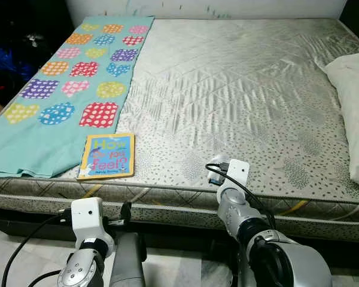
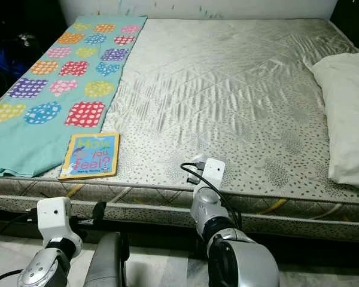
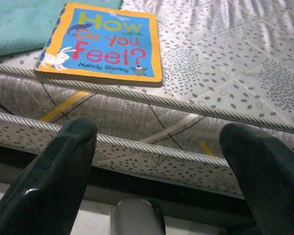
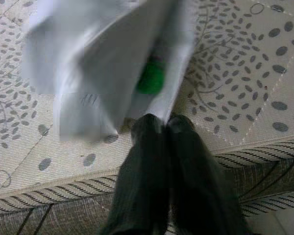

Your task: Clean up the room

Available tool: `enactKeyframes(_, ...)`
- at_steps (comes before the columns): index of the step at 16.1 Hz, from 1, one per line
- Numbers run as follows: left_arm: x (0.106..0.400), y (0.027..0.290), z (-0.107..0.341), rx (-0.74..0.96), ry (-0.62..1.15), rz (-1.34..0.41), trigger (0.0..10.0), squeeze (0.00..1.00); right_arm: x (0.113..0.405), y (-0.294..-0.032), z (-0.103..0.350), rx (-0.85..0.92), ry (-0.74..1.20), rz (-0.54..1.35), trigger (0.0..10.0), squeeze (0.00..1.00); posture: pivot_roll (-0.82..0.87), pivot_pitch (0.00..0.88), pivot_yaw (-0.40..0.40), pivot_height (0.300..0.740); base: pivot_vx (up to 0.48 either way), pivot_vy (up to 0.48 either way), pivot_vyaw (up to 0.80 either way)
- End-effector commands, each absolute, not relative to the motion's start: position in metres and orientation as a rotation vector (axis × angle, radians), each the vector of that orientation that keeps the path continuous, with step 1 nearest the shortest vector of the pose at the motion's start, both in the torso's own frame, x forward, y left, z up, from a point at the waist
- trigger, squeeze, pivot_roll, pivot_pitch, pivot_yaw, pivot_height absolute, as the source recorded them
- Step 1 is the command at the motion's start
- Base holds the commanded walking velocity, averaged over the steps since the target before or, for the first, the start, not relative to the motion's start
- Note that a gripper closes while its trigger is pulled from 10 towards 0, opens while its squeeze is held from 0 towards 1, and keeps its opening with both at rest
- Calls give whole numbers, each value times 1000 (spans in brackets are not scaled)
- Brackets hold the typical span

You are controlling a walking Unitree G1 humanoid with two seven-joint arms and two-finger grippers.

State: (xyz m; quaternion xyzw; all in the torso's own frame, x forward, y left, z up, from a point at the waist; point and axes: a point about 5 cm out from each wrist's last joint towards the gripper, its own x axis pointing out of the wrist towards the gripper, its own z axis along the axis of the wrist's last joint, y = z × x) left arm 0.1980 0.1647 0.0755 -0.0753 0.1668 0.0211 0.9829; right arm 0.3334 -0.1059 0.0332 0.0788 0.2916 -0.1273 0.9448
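A picture book [image 1: 106, 155] titled "How Do You Feel?" lies flat on the mattress [image 1: 239, 89] near its front edge, beside a teal blanket [image 1: 66, 89] printed with coloured hearts. My left gripper [image 3: 159, 132] is open, low in front of the bed's side, with the book [image 3: 100, 44] above and beyond its fingers. My right wrist [image 1: 233, 179] hovers over the mattress's front edge. In the right wrist view my right gripper [image 4: 164, 120] is shut on a blurred white wrapper [image 4: 103, 63] with a green spot, just above the mattress.
A white pillow [image 1: 353, 101] lies at the bed's right side. The wide middle of the mattress is bare. Dark clutter [image 1: 12, 60] sits on the floor left of the bed. Pale floor [image 1: 24, 251] runs under my arms.
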Motion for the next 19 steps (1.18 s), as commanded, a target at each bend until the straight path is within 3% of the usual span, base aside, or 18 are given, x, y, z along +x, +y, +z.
enactKeyframes(1,196,167,78,-133,334,56,10000,0,331,-103,31,146,610,-240,0,0,292,76,19,555,0,0,0)
enactKeyframes(9,199,168,78,-130,329,56,10000,0,341,-113,41,152,562,-260,0,0,284,69,22,555,0,0,0)
enactKeyframes(19,211,161,76,-149,314,37,10000,0,348,-140,50,-21,459,-116,0,0,229,50,20,555,0,0,0)
